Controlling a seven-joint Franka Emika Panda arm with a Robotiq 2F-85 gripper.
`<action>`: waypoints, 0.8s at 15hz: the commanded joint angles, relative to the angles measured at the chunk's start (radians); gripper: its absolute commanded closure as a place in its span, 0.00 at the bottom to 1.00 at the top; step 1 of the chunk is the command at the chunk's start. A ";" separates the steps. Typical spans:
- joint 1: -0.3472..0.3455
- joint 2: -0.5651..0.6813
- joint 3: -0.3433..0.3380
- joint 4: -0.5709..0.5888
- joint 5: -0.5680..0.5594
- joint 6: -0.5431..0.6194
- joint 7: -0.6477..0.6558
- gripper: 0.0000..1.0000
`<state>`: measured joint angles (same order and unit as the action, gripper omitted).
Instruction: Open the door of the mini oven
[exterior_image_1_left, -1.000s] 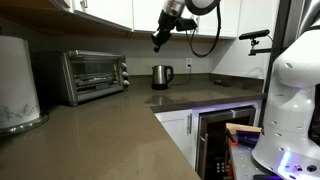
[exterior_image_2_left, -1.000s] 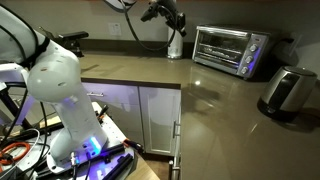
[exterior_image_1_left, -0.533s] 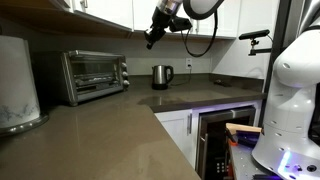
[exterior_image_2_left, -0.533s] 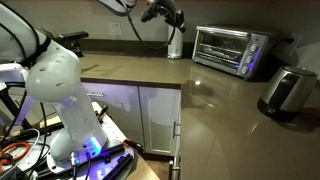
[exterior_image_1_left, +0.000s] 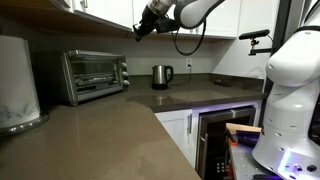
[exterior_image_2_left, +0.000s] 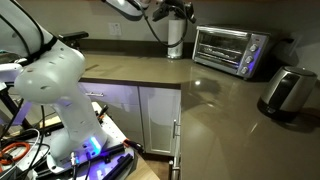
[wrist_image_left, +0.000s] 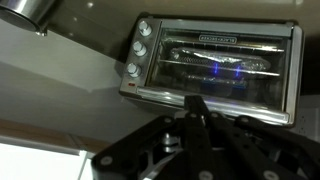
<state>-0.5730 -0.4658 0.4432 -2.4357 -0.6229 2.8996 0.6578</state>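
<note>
Silver oven (exterior_image_1_left: 95, 76) is sitting on the counter (exterior_image_1_left: 110, 125) with its door (wrist_image_left: 218, 68) shut. I am hovering the gripper (exterior_image_1_left: 139, 32) in front of it, well clear, fingers pressed together on nothing.

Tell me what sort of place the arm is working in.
Most likely a kitchen: a mini oven and kettle stand on a counter, with white cabinets above and below.

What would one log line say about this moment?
tool: shut, empty, in the air | door: closed | mini oven: untouched | task: not yet started
</note>
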 joint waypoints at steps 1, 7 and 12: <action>-0.143 0.119 0.079 0.101 -0.089 0.139 0.086 1.00; -0.332 0.263 0.235 0.229 -0.131 0.236 0.131 1.00; -0.423 0.351 0.337 0.299 -0.181 0.214 0.141 1.00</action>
<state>-0.9342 -0.1789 0.7210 -2.1952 -0.7345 3.1092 0.7561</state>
